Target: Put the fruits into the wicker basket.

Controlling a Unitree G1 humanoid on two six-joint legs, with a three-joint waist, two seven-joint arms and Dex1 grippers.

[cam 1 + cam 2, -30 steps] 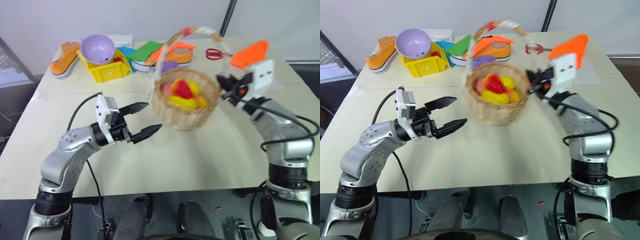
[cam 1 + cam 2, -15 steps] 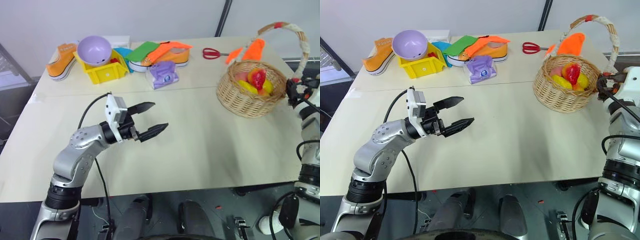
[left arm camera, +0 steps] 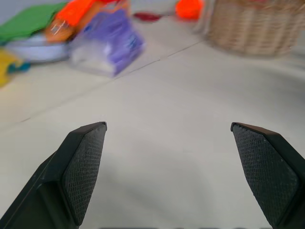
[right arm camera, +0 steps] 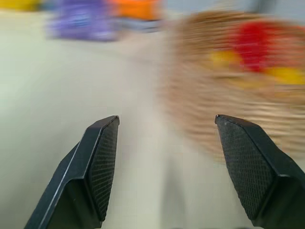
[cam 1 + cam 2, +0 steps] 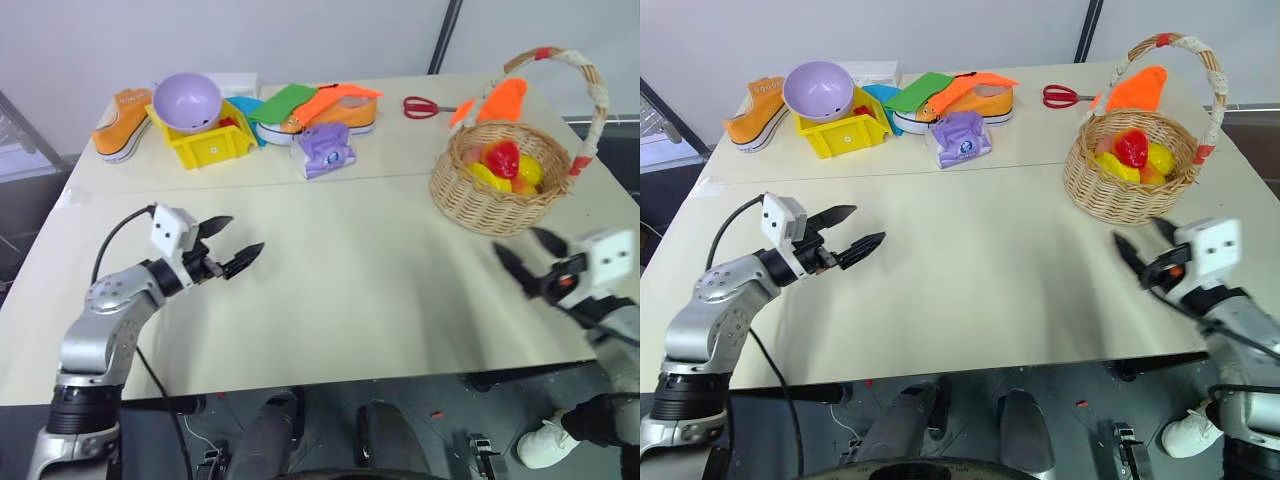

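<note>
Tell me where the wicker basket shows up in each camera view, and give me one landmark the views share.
Left eye view: wicker basket at right, on the table's far half.
Right eye view: at right, handle arching above it.
Left wrist view: upper right corner, beyond the open left pincer.
Right wrist view: blurred, upper right, past the open right pincer.
Shared landmark: purple packet.

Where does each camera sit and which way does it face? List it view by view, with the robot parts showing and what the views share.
Head stereo pair: looks forward and down over the table; shows left gripper and right gripper, both open.
Left wrist view: looks along its fingers across the table toward the purple packet and wicker basket.
Right wrist view: looks along its fingers at the basket and fruits.
Shared: basket and packet.
</note>
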